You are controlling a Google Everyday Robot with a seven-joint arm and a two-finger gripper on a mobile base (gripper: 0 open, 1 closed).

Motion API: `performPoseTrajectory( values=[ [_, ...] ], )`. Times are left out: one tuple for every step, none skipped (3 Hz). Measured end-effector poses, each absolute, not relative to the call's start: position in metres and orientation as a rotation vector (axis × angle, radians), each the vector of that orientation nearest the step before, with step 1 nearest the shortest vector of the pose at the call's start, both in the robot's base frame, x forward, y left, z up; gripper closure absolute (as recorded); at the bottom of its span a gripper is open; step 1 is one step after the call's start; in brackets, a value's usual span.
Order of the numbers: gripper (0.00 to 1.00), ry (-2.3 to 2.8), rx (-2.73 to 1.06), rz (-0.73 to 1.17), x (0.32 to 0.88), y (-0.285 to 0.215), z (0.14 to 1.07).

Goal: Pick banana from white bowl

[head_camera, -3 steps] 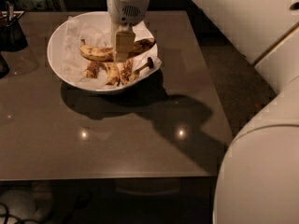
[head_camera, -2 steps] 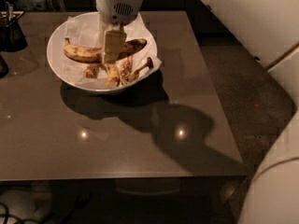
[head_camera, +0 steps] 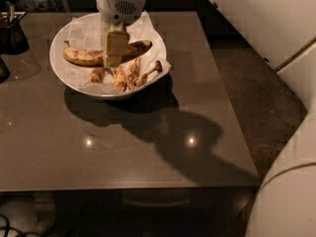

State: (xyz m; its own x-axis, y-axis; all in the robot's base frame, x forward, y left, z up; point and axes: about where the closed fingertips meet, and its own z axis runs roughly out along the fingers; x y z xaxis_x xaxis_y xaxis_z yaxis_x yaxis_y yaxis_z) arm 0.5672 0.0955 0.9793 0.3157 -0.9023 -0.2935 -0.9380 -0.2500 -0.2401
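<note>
**Bowl at the Table's Far Left, Gripper Over It**

The bowl [head_camera: 57, 65] is set on the table [head_camera: 123, 147], toward its far left corner. A paper lining [head_camera: 81, 31] is spread inside it. Above that lining the banana [head_camera: 81, 57] is held crosswise in the gripper, across the middle of the bowl. Shorter banana pieces [head_camera: 121, 77] are placed just in front of it, toward the near rim. The gripper [head_camera: 114, 56] is positioned over the banana's middle, so that part is hidden. A small container [head_camera: 11, 33] is stood at the table's left edge, left of the bowl and apart from it.

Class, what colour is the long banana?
The banana is yellow, brown-spotted, camera view; end effector over it.
</note>
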Motion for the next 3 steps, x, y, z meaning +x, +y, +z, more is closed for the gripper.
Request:
performPoseTrajectory(
  values=[
    [1.00,1.664,-2.233,0.207,0.533,0.109,0.977],
    [1.00,1.717,-2.234,0.257,0.495,0.117,0.959],
    [1.00,1.717,-2.234,0.257,0.495,0.117,0.959]
  ],
)
